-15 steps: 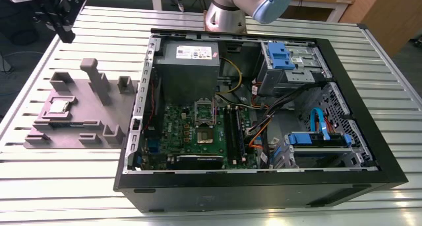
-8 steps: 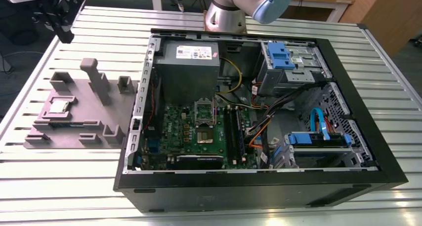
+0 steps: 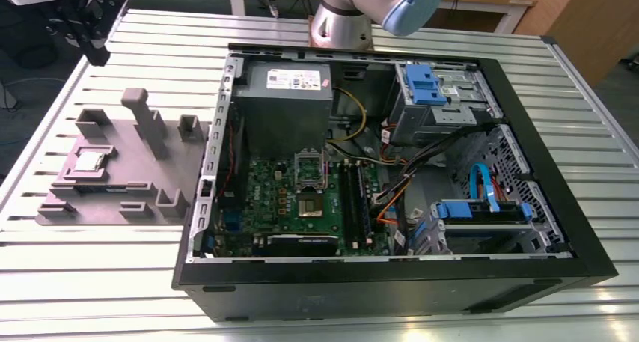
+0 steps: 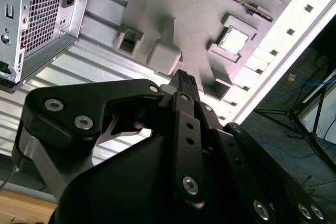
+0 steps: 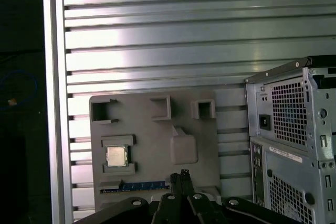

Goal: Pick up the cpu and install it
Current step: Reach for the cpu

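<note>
On a slatted aluminium table (image 3: 120, 282), the small square cpu with a shiny silver top (image 3: 90, 161) lies flat in a square recess of a grey moulded plastic fixture tray (image 3: 130, 177), untouched. In the exterior view the tray sits at nine o'clock from the open black computer tower case (image 3: 399, 282), just beside its metal wall, and the chip lies toward the tray's nine o'clock side. The black two-finger gripper (image 3: 98, 54) hangs in the air at about eleven o'clock from the tray, well apart from the chip; its fingers are pressed together and hold nothing.

Both wrist views look past the clenched claw (image 4: 184, 77) (image 5: 181, 177) toward the tray, where the cpu (image 4: 233, 41) (image 5: 116, 156) gleams between two low grey ridges. A long blue-edged memory stick (image 5: 139, 185) rests in a slot of the tray near the chip. A tall upright grey plastic post (image 3: 150, 121) stands at one o'clock from the chip.

Inside the case, a green motherboard (image 3: 269, 185) carries a pale square socket (image 3: 311, 207) near its middle, with a grey metal power supply box (image 3: 284, 95) at twelve o'clock from it. The silver-and-blue robot arm (image 3: 370, 5) rises beyond the case at twelve o'clock.
</note>
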